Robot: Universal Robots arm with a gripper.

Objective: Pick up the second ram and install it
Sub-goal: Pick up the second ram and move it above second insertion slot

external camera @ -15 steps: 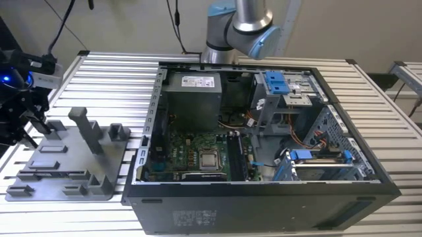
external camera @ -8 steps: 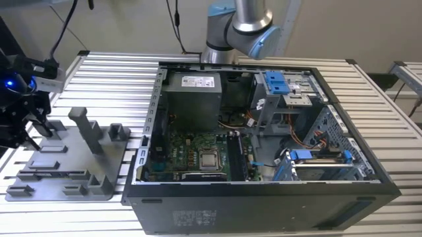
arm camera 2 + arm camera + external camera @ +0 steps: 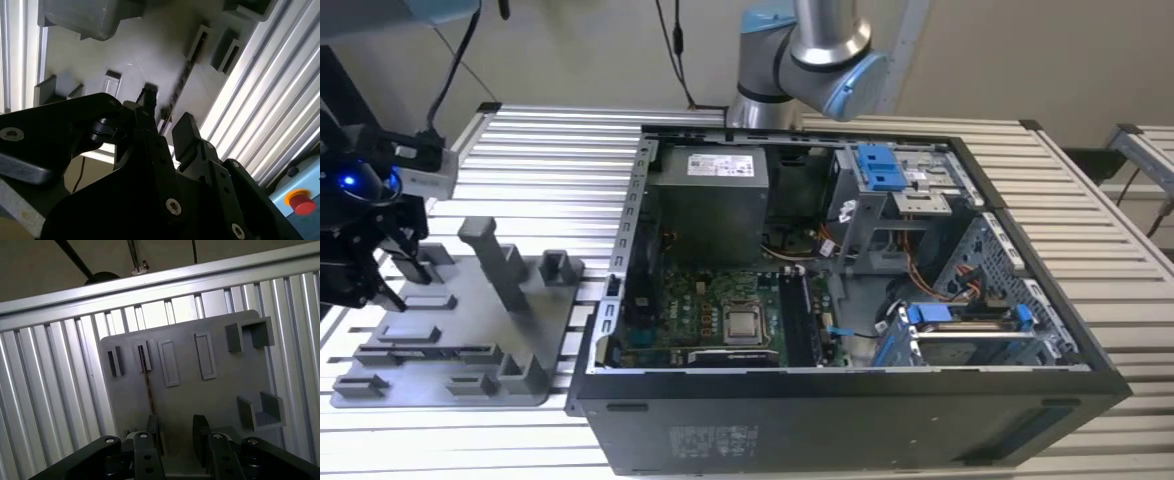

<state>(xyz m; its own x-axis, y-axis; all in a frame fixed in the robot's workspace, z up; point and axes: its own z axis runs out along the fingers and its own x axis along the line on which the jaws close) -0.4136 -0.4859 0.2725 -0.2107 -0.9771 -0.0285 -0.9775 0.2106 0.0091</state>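
**Hand open over the second ram, no grip yet**

I've got the hand [image 3: 176, 434] hanging over the gray holder tray [image 3: 220, 395]. Its fingers [image 3: 201, 432] are apart at a middling gap, with nothing clamped between them.

The second ram [image 3: 148, 390] stands on its long edge in the tray, directly under the hand. In both wrist views it reads as a thin dark line running away from the fingertips. Its far end sits in a small slotted block [image 3: 144, 358]. My read is that the block keeps the stick upright so the fingers can close on its two flat faces.

In the first wrist view the near end of the stick stops right by the inner face of one finger, not centred in the gap. In the second wrist view the second ram [image 3: 177, 90] seems to run in between the fingers. I can't tell whether it touches a finger.

In the exterior view the hand [image 3: 380, 275] is out over the tray, well apart from the open computer case [image 3: 854, 400]. Both sit on the slatted bench [image 3: 547, 150]. The case lies with its open side up, so the motherboard [image 3: 720, 320] faces upward, presumably so a stick can be pushed in from above.

I'd judge this as lining up for the pick. The ram is not lifted, and the install has not started.
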